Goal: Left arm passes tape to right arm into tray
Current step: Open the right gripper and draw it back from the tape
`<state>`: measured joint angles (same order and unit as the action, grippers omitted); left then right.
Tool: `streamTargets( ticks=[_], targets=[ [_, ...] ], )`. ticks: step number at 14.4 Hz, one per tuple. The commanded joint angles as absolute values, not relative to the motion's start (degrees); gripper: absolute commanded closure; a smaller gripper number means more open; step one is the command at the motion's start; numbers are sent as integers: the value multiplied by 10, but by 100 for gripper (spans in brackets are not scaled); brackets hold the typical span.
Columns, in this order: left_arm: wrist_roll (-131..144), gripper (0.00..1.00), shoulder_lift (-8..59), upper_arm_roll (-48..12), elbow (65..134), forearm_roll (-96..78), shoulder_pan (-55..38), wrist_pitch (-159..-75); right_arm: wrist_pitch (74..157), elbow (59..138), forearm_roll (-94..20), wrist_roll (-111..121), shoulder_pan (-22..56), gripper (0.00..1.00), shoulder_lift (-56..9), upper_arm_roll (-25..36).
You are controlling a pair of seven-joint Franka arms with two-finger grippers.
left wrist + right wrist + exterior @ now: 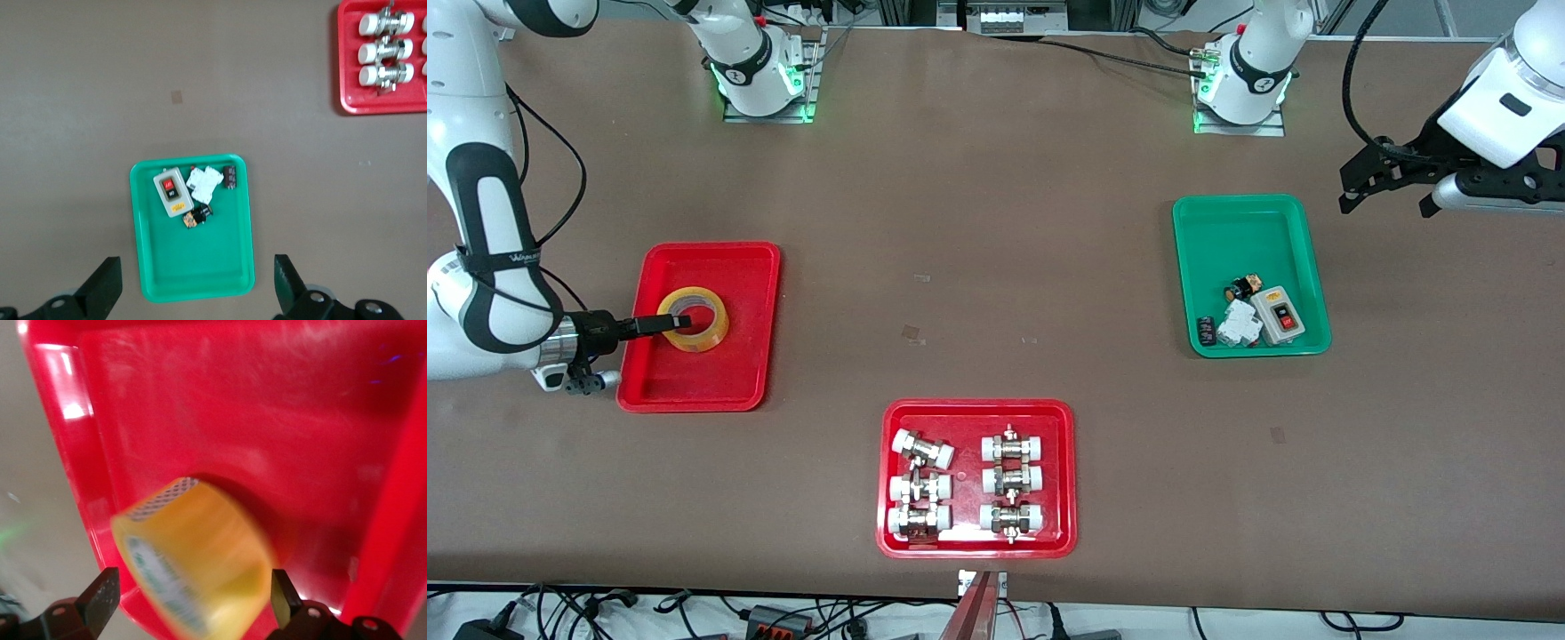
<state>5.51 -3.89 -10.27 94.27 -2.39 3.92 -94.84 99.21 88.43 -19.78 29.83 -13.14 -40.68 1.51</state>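
Observation:
The yellow tape (708, 336) is tipped up on its edge in the plain red tray (694, 384) toward the right arm's end of the table. My right gripper (672, 323) reaches in low over the tray, its tips at the roll's hole. In the right wrist view the fingers stand wide apart on either side of the blurred tape (200, 567), with a gap to it, over the tray's floor (267, 420); the right gripper (190, 590) is open. My left gripper (1387, 197) hangs open and empty in the air beside the green tray, and shows open in its own view (197, 283).
A green tray (1249, 222) with small electrical parts sits toward the left arm's end; it shows in the left wrist view (193, 267). A red tray of white-capped metal fittings (976, 544) lies near the front edge.

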Motion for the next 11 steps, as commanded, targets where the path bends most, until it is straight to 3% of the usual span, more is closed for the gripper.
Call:
streamTargets(
  ticks=[1, 5, 11],
  targets=[
    [59, 0, -20, -102, 903, -18, 46, -954, 992, 884, -135, 255, -105, 0, -347, 17],
    [55, 0, -24, -81, 901, -33, 47, -904, 946, 829, -42, 133, -57, 0, -278, 15],
    [31, 0, -18, -80, 886, -24, 49, -864, 771, 635, -17, 43, -42, 0, -258, 15]
  ],
)
